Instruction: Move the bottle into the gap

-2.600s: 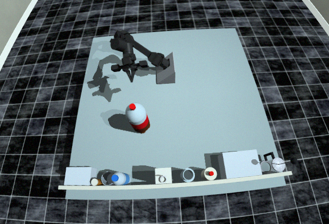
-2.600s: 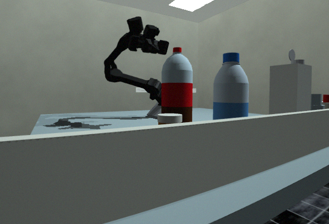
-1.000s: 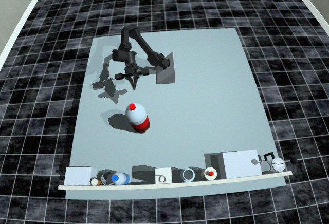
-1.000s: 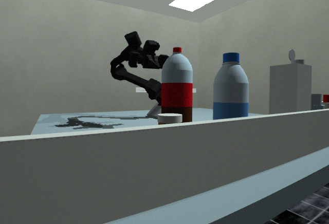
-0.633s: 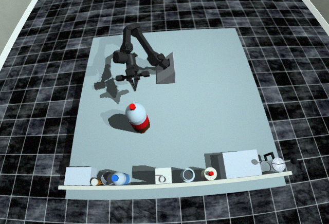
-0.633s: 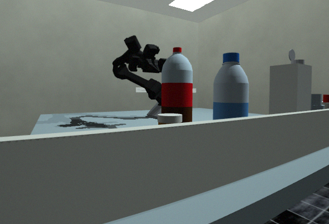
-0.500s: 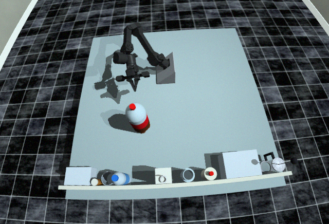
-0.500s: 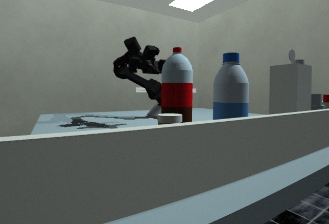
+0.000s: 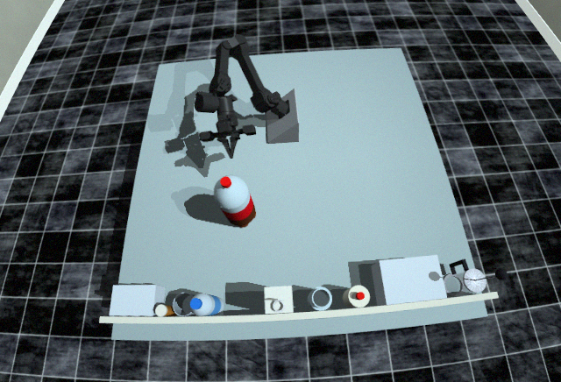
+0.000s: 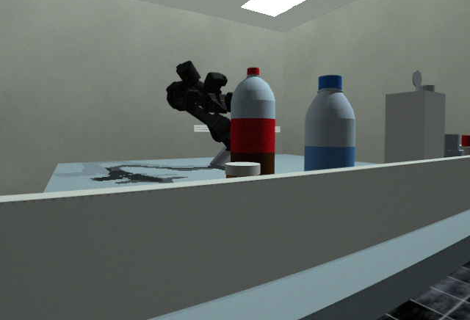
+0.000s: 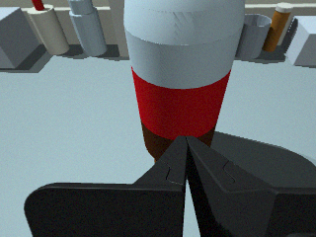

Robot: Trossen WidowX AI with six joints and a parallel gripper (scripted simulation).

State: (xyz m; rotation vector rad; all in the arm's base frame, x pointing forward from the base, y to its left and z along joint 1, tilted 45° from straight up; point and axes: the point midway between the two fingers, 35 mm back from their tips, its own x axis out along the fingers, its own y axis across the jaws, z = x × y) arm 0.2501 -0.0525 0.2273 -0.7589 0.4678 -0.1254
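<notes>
While the bottle [image 11: 180, 74] stands apart, the fingers are pressed together, holding nothing.

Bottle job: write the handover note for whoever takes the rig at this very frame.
Gripper: shut, holding nothing, fingers together, raised behind the cola bottle, pointing at its base; contact cannot be told.
Cola bottle: upright mid-table, far from the row.
Row along the rail: white box, blue-cap bottle, a gap, small carton, cylinder, red-cap jar, large box.
Done: nothing placed.
Left: get the bottle into the gap upright without turning the neighbours.
</notes>
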